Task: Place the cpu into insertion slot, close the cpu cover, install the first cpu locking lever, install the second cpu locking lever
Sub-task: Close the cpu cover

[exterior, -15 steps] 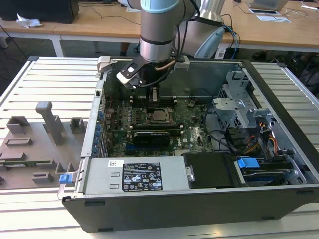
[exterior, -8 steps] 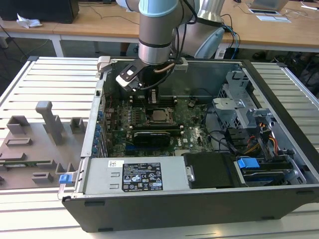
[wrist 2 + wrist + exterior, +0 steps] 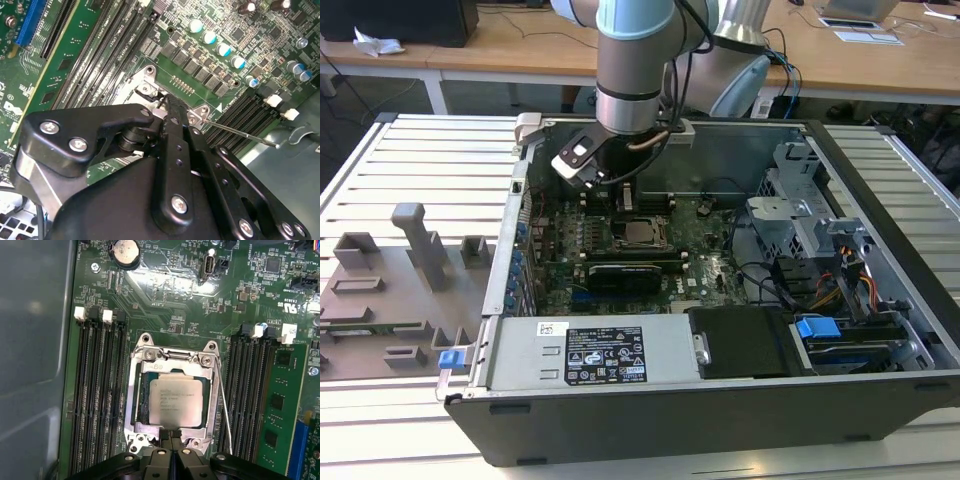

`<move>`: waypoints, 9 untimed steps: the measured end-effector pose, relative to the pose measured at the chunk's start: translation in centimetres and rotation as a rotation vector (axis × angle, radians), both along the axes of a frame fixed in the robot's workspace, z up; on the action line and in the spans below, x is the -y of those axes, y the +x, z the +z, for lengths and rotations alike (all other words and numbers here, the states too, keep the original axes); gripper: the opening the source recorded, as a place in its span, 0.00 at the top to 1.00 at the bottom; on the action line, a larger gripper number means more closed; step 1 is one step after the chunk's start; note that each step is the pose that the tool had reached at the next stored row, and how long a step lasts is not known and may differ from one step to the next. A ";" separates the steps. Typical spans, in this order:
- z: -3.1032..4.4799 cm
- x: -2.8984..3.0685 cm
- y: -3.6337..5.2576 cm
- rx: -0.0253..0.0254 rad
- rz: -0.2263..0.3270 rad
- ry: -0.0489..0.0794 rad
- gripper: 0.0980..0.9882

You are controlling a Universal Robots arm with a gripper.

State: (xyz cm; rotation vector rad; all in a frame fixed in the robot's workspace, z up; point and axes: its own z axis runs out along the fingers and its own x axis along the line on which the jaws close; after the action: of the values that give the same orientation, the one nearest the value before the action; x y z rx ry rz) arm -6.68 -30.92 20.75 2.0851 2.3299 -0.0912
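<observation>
The open case lies flat on the table, and the arm reaches down into it from above. The board covers the case floor, with the slot near its middle. Long black memory slots run along two opposite sides of the slot.

The cover lies flat over the slot, with its window framing the chip. The cpu sits inside the slot, metal face up, square to the frame.

A thin wire lever runs along one side of the slot, between the cover and the nearer memory slots. In the second wrist view its free end points away from the slot over the memory slots. I cannot tell whether it is latched.

The gripper is at the edge of the slot. Its fingers are pressed together with no gap, and their tips are at the cover's rim. In the second wrist view the tips meet beside a corner screw of the slot.
</observation>
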 end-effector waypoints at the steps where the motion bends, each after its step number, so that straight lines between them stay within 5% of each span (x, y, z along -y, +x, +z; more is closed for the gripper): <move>1: -0.01 0.00 0.00 -0.0001 0.004 0.000 0.99; 9: 0.14 -0.01 0.00 0.0005 0.045 0.001 0.99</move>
State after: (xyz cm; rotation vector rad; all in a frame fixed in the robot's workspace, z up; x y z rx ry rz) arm -6.68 -30.91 20.89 2.0320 2.3749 -0.0894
